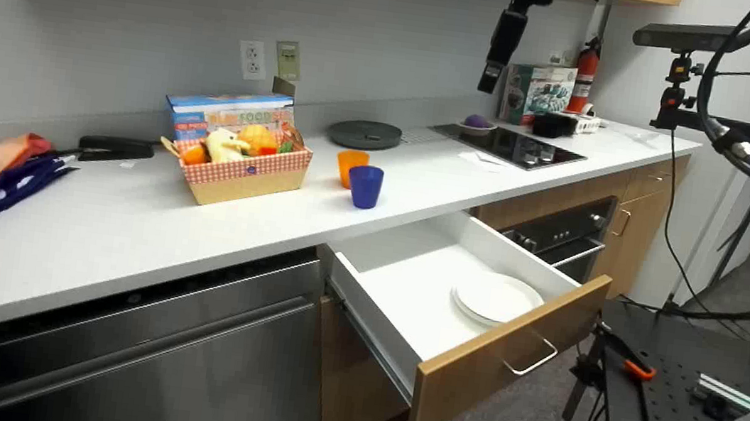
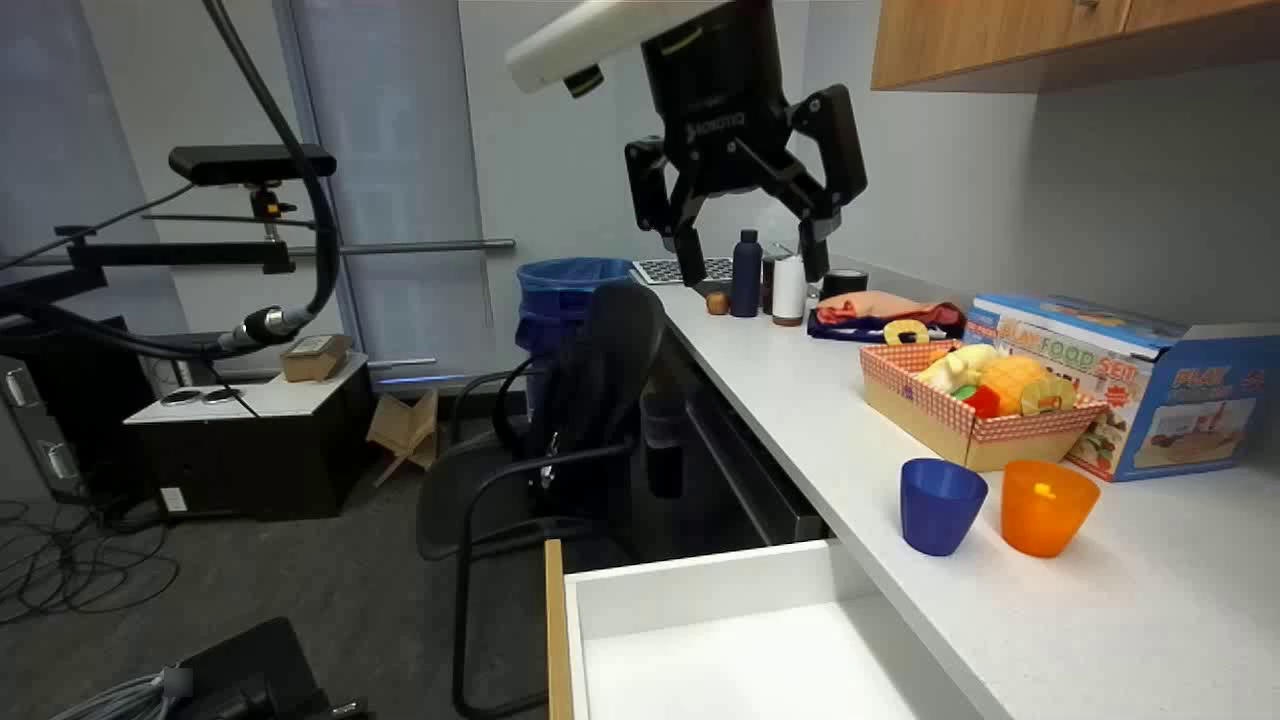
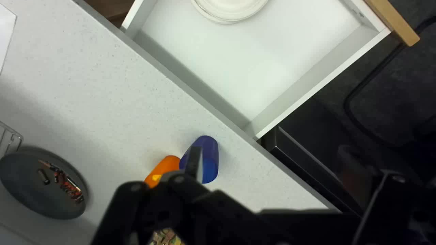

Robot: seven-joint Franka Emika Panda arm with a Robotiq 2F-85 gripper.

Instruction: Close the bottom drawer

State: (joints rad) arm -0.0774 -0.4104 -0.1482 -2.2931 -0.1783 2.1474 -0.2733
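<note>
The top drawer (image 1: 469, 372) stands pulled far out below the counter, its white inner box showing and its silver bar handle at the front. A couple of stacked white plates (image 1: 497, 297) lie in it. The drawer also shows in an exterior view (image 2: 557, 640) and at the top of the wrist view (image 3: 252, 64). My gripper (image 2: 753, 268) is open and empty, high above the counter and apart from the drawer, fingers pointing down. It shows side-on in an exterior view (image 1: 490, 85). In the wrist view its jaws (image 3: 272, 163) are spread wide, one finger passing in front of the blue cup.
A blue cup (image 1: 366, 186) and an orange cup (image 1: 350, 166) stand on the counter (image 1: 411, 204) behind the drawer. A basket of play food (image 1: 247, 177) is beside them. A stainless-steel appliance (image 1: 183, 373) and an oven (image 1: 558, 233) flank the drawer. A chair (image 2: 560, 430) stands nearby.
</note>
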